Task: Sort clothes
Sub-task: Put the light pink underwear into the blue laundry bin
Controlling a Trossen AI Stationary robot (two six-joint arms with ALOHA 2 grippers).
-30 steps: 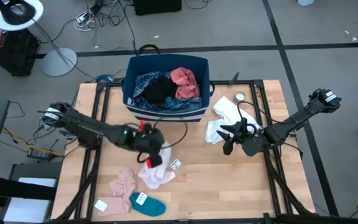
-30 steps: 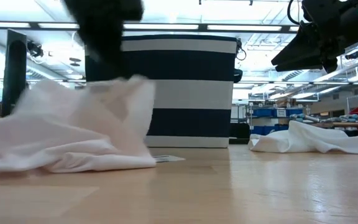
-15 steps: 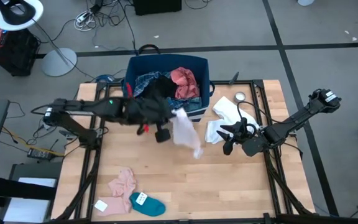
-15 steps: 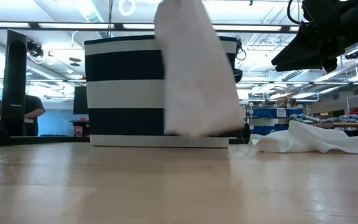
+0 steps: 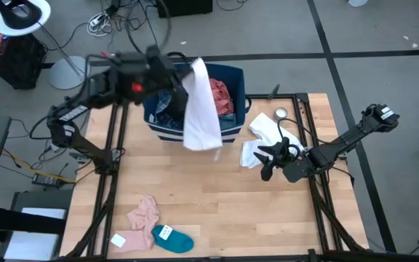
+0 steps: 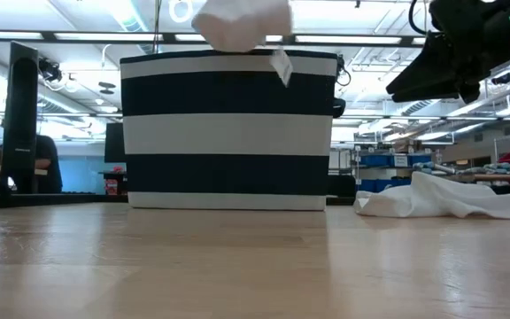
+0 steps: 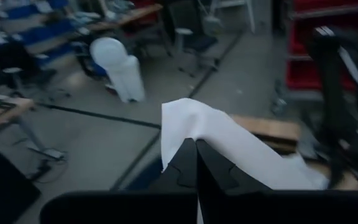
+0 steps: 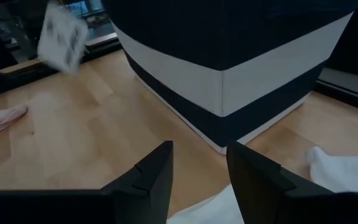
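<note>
My left gripper (image 5: 186,73) is raised high over the dark blue striped bin (image 5: 228,124) and is shut on a white garment (image 5: 201,109). The garment also shows at the top of the low view (image 6: 242,22), with a tag (image 6: 282,66) dangling from it. The bin holds a plaid shirt (image 5: 167,98), a dark piece and a coral-red piece (image 5: 217,94). My right gripper (image 5: 268,159) is open and hovers at the table's right, beside another white garment (image 5: 264,135) lying on the table. My left gripper pinches an upper fold of the white garment (image 7: 188,134) between its two shut fingers (image 7: 196,163). One layer or several, I cannot tell. The garment hangs slack below the fingers, clear of the table, over the bin's near wall (image 5: 195,135).
A pale pink garment (image 5: 144,213), a teal sock (image 5: 173,239) and a small white piece (image 5: 118,240) lie near the table's near left corner. A small round metal tin (image 5: 280,113) sits right of the bin. Bare wood lies in the middle of the table.
My left gripper has gone up and toward the table's far edge, from the table's middle to above the bin. The white garment, which lay heaped on the table, has been lifted clear and now hangs long below the fingers.
</note>
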